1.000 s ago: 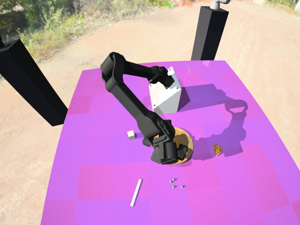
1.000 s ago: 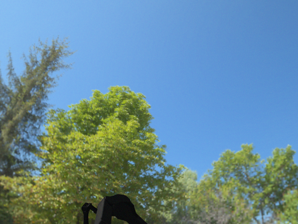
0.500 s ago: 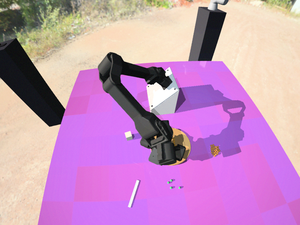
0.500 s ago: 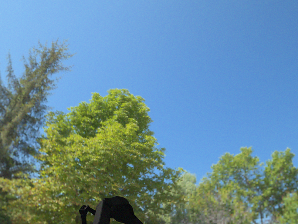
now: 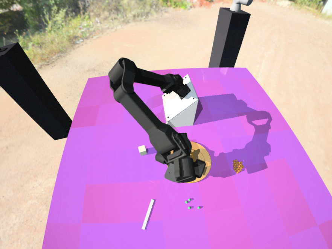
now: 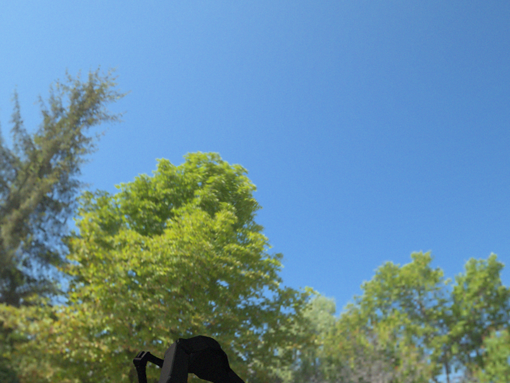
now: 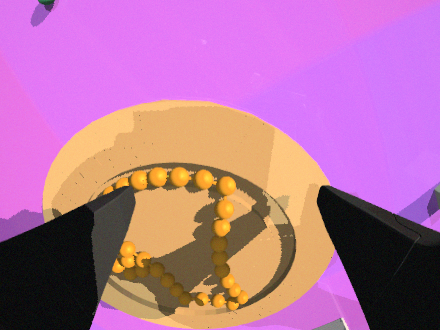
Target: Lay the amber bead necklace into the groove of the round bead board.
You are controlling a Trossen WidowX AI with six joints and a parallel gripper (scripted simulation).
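The amber bead necklace [image 5: 192, 155] [image 7: 179, 176] lies on the round tan bead board [image 5: 207, 160] [image 7: 200, 125]. In the wrist view, its upper-left arc follows the groove. From the upper middle it bends inward, crosses the central disc to the lower right, then doubles back along a slanting line to a small clump at the lower left. The groove's right stretch is bare. My gripper [image 7: 227, 195] is open and empty above the board, its fingers wide apart on either side. The left finger hides part of the necklace and groove. In the top view the arm covers much of the board.
A heap of amber-brown beads [image 5: 237, 166] lies right of the board. A cream cube [image 5: 142, 150] is left, with several green balls [image 5: 189, 199] [image 7: 46, 1] and a white bar [image 5: 148, 214] nearer the front. A white pedestal [image 5: 183, 115] stands behind. The exterior view shows mostly sky and trees, with only a small part of the arm at the bottom.
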